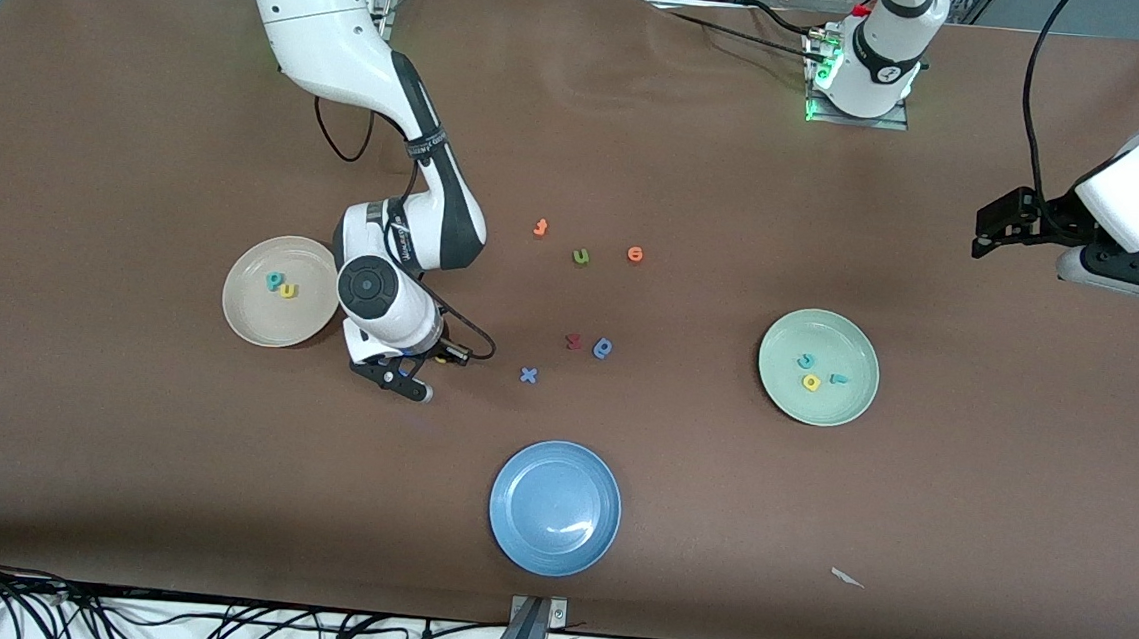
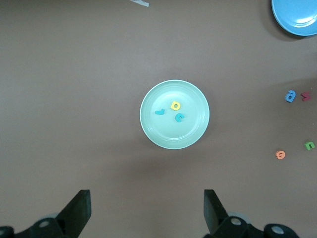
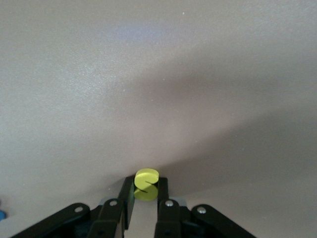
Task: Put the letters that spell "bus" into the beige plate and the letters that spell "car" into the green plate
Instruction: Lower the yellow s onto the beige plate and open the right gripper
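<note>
Two hands are being shown over a brown desk. The right hand [image 1: 422, 374] is being held low at the desk, just beside the beige plate [image 1: 253, 322] toward the left arm's end, and its fingers [image 3: 128, 198] are being pressed onto a yellow s [image 3: 146, 181], which is being gripped between the tips; which way this letter is pointing cannot be told. A dark band with pale lettering is being carried on the right arm, but the writing cannot be read.

Next to that hand, the beige plate is carrying a teal p [image 1: 274, 282] and a yellow u [image 1: 288, 291], the two letters touching. Well apart from it, toward the left arm's end, the green plate [image 1: 849, 409] is holding a teal c [image 1: 806, 360], a yellow a [image 1: 811, 383] and a teal r [image 1: 838, 378], lying close together.

The left hand [image 2: 147, 215] is being kept waiting high above the green plate, its fingers spread wide with nothing between them.

Between the two plates, an orange letter [image 1: 540, 226], a green u [image 1: 581, 256], an orange round letter [image 1: 635, 254], a red letter [image 1: 573, 341], a blue round-bowled letter [image 1: 604, 348] and a blue x [image 1: 528, 375] are lying scattered. A blue plate [image 1: 524, 542] is sitting nearer to the front camera than these, and a white scrap [image 1: 847, 578] is lying on the cloth.
</note>
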`<state>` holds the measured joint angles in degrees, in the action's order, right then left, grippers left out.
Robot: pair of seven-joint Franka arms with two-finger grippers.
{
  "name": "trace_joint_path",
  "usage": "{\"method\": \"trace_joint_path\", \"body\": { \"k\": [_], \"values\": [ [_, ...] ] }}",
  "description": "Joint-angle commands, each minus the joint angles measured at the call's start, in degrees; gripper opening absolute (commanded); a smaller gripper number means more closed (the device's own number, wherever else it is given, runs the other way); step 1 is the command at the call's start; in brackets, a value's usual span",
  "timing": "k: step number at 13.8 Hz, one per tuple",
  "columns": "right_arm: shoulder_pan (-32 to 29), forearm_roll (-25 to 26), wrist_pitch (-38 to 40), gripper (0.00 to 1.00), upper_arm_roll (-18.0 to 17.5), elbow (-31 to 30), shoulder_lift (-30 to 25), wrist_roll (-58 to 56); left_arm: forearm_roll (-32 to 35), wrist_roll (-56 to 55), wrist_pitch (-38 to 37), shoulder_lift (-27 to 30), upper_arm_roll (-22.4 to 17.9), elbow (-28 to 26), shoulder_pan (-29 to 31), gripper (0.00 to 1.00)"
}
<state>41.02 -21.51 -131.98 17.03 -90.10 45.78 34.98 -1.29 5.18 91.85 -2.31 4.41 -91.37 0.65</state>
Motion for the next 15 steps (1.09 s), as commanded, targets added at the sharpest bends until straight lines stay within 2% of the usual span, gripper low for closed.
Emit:
{"method": "trace_joint_path", "body": {
  "k": [1,4,7,13,15],
  "values": [
    [-0.68,-1.25,2.51,0.10,-0.16,3.35,1.33,-0.18,1.29,0.01,-1.32,0.20,0.33,1.01,0.23,1.00],
    [-1.38,0.67,9.19,0.10,1.51,6.51,0.63,-3.23,1.20,-0.08,-1.32,0.12,0.60,1.10,0.14,1.00],
    [-1.21,1.12,13.75,0.10,5.37,3.54,-1.83,-9.74,1.20,0.18,-2.46,0.12,0.33,2.33,0.14,1.00],
    [-1.03,2.00,13.94,0.10,12.40,-10.95,-13.15,-26.34,1.20,0.10,-2.55,0.12,0.42,2.42,0.14,1.00],
    [-1.03,4.71,12.02,0.10,13.38,-17.88,-17.81,-29.87,1.20,0.10,-2.55,0.12,0.42,2.42,0.14,1.00]
  ]
}}
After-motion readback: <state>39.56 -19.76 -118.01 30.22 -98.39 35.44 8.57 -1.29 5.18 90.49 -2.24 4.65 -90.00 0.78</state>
